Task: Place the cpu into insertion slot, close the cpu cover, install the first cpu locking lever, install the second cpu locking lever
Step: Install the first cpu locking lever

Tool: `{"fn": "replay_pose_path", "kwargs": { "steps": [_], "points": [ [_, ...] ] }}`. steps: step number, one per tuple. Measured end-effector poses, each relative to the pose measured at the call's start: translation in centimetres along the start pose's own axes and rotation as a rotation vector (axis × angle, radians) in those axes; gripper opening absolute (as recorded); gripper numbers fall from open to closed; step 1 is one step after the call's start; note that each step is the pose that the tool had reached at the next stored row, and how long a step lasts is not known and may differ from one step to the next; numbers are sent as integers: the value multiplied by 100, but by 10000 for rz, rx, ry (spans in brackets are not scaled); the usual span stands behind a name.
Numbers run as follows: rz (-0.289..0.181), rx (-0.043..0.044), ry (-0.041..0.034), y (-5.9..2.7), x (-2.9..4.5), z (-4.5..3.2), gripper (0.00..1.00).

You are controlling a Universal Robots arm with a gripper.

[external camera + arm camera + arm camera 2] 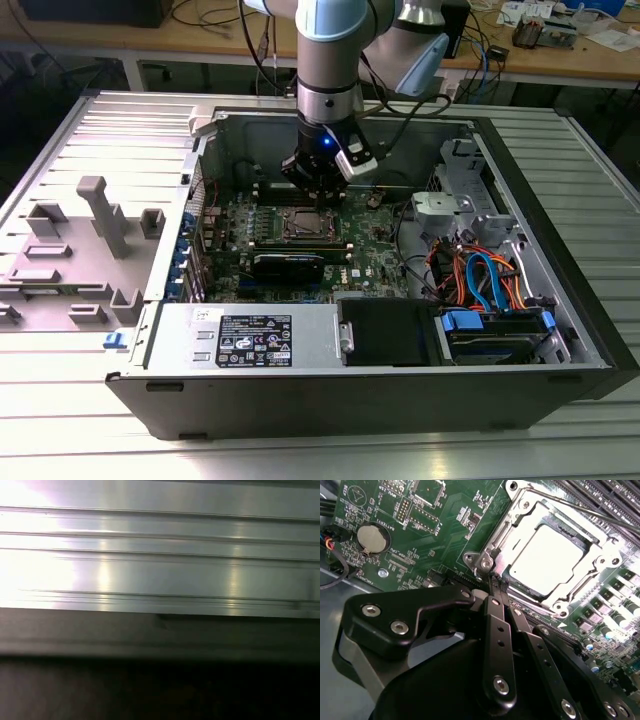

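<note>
1. Inside the open computer case (pixel 560 330), on the green motherboard (pixel 445 535), one cpu (pixel 547 555) lies flat in the one insertion slot (pixel 517 522), its pale metal top showing through the square window of the one cpu cover (pixel 600 555), which lies closed over it.
2. One thin locking lever (pixel 600 514) runs along the socket's edge next to the long memory slots (pixel 615 495).
3. The gripper (pixel 492 577) has its two black fingers pressed together, tips touching with nothing between them, at the socket corner nearest the round coin battery (pixel 372 539).
4. In the exterior view the arm (pixel 328 60) stands upright over the socket near the middle of the motherboard.
5. One black graphics card (pixel 288 265) lies just beside the socket, toward the case's front edge.
6. The first wrist view shows ribbed grey metal (pixel 160 555).
</note>
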State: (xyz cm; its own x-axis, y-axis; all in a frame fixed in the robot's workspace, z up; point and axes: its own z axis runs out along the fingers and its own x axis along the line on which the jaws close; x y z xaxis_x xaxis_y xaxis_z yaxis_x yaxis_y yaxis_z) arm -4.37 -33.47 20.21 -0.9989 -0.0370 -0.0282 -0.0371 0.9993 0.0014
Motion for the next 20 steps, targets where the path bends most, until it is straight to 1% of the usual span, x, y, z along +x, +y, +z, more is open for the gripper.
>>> {"fn": "replay_pose_path", "kwargs": {
  "steps": [2, 6, 8, 11, 15, 20],
  "points": [
    [-1, -2, -1, -1, 0, -8, 11],
    [-1, 0, 1, 0, -2, -59, 11],
    [-1, 0, 1, 0, -2, -71, 11],
    [-2, 2, 2, -4, -2, -73, 11],
    [0, 0, 0, -31, 0, -72, 11],
    [-1, 1, 1, -33, -1, -73, 11]
  ]
}}
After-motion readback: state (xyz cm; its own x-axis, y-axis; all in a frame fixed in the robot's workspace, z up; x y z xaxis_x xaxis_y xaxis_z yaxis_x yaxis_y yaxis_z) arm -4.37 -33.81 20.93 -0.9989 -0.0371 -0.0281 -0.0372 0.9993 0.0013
